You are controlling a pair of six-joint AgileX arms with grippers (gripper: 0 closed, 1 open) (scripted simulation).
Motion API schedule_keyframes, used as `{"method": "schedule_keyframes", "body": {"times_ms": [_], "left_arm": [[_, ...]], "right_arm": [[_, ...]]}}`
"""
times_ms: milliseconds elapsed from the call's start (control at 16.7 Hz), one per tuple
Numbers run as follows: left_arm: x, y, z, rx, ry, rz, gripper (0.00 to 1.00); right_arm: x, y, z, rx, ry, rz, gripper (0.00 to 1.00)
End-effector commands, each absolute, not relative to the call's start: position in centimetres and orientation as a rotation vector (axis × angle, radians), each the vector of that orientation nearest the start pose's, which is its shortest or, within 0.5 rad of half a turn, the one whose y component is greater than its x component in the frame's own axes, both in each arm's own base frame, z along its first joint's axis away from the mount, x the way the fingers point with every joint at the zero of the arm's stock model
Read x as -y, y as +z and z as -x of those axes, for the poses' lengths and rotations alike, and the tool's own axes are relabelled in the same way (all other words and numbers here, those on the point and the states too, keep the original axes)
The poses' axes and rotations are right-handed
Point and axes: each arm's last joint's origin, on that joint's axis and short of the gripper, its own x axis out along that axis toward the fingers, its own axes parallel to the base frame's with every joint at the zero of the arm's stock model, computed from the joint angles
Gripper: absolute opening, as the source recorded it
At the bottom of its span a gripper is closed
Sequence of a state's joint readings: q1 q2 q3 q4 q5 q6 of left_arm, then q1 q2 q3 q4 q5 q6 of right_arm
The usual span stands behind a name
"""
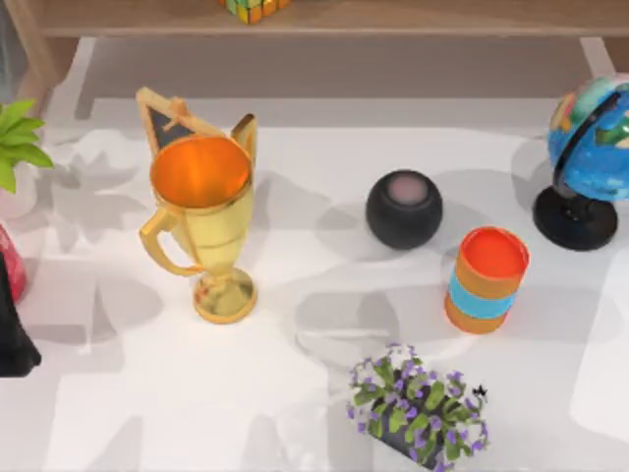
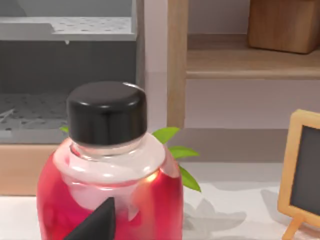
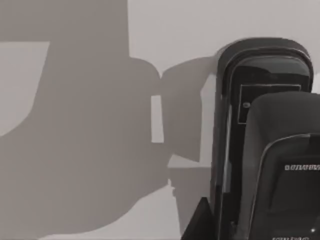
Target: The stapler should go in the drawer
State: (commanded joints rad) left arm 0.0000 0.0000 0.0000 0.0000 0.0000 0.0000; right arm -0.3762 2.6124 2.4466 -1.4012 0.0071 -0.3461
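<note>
The black stapler looms close in the right wrist view, lying on the pale table among broad grey shadows. A dark part of the right gripper shows just beside the stapler's near end; I cannot tell whether they touch, or whether this gripper is open or closed

In the left wrist view a red bottle with a black cap stands right in front of the left gripper; here too I cannot tell if it is open or closed. Behind the bottle are green leaves, a grey drawer unit, a wooden shelf frame and, off to the side, a small chalkboard

From above, the left arm sits at the table's left edge. On the table stand a gold trophy, a black round speaker, an orange and blue can, a pot of purple flowers and a globe at the right edge
</note>
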Motion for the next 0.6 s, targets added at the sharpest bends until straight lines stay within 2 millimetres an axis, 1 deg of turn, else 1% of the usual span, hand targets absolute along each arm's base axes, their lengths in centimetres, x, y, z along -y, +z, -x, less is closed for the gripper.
{"method": "schedule_keyframes", "body": {"times_ms": [240, 300, 600], "left_arm": [[0.12, 16.0, -10.57, 0.0, 0.0, 0.0, 1.0], [0.12, 16.0, -10.57, 0.0, 0.0, 0.0, 1.0], [0.12, 16.0, -10.57, 0.0, 0.0, 0.0, 1.0]], "right_arm": [[17.94, 15.31, -47.29, -1.567, -0.013, -0.012, 0.98], [17.94, 15.31, -47.29, -1.567, -0.013, -0.012, 1.0], [17.94, 15.31, -47.29, -1.567, -0.013, -0.012, 1.0]]}}
